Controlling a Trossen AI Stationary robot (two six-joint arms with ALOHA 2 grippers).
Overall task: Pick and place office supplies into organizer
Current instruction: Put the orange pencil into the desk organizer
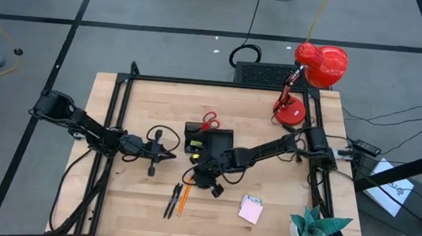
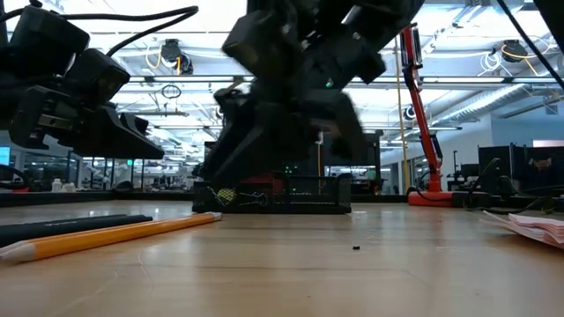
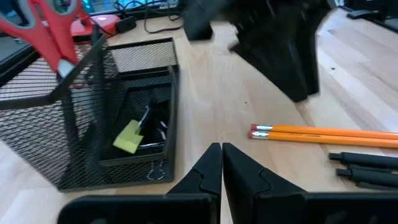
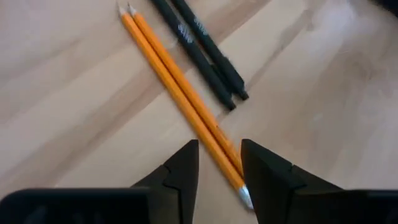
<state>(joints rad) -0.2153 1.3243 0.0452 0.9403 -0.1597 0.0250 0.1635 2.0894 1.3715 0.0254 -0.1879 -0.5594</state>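
Nearest us, our right gripper (image 4: 219, 163) hovers with jaws apart over the eraser ends of two orange pencils (image 4: 177, 93), which lie on the table (image 1: 279, 214) beside two black pens (image 4: 199, 50). Our left gripper (image 3: 222, 165), jaws together, waits near the organizer (image 3: 93, 124). Farther off, red scissors (image 3: 46, 28) stand in it.

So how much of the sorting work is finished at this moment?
Done: the scissors, a yellow piece and clips sit in the organizer. In hand: the right tool, open, hangs over the two pencils. Left: pencils, pens and pink pad lie on the table. The left tool, shut, waits nearby.
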